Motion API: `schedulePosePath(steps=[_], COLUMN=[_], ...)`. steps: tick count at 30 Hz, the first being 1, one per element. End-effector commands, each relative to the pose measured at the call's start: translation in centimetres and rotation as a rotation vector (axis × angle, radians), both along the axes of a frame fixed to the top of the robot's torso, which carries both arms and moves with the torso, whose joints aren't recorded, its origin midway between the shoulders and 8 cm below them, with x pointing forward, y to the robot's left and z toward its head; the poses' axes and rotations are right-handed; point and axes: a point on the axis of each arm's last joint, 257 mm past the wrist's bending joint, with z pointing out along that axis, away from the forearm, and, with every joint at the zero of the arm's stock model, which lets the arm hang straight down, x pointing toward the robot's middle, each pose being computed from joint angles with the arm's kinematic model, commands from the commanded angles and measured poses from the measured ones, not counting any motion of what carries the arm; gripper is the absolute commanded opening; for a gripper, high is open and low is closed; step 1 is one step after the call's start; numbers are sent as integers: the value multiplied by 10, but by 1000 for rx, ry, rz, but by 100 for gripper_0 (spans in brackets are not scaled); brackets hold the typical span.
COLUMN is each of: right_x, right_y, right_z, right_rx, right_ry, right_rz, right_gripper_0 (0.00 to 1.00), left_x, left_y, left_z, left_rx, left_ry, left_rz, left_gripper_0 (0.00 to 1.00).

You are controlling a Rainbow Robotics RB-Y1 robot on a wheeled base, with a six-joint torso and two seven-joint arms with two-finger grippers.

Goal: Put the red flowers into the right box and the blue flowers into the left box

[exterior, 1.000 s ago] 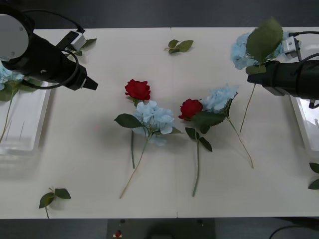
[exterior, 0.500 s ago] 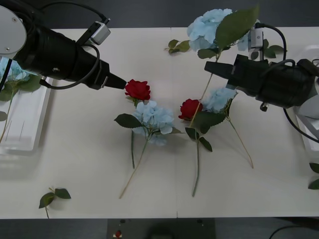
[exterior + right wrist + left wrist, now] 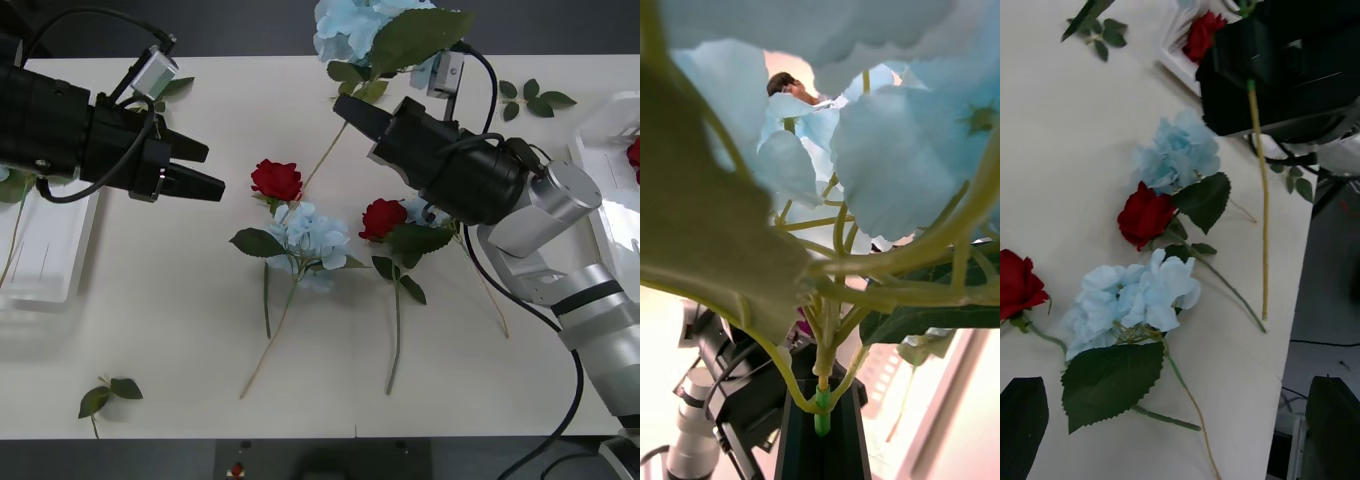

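Carrying a blue hydrangea (image 3: 362, 25) by its stem, the right gripper (image 3: 352, 112) is clamped just below the bloom and hangs over the far middle of the table (image 3: 180, 330), the long stem trailing down toward the nearer flowers. Doing this step well probably means bringing the stem between the left gripper's open fingers, and letting go only once they have closed on it. The left gripper (image 3: 205, 170) hovers just beside the far red rose (image 3: 276, 180) with its fingers spread apart; it should close on the crossing stem to take it over.

Counting: three red roses, two on the table, the second (image 3: 383, 218) near the centre, and one (image 3: 633, 152) already in the right box (image 3: 600, 130). Four blue hydrangeas: one held, two on the table (image 3: 312, 237) (image 3: 1177, 150), and a fourth partly hidden at the left box. Two boxes.
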Motion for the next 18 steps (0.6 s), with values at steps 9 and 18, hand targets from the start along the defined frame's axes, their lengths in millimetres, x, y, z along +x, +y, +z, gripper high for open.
schedulePosePath(steps=[9,18], right_x=[-13,-25], right_y=[45,64], right_z=[56,62], right_rx=[118,143], right_ry=[-87,-101], right_rz=[58,87], right_gripper_0=[0,0], left_x=[-32,-41], left_y=[-20,-41], left_z=[-4,-12], left_rx=[-50,-53], left_ry=[-47,-29], left_rz=[-169,-214], left_gripper_0=[100,100])
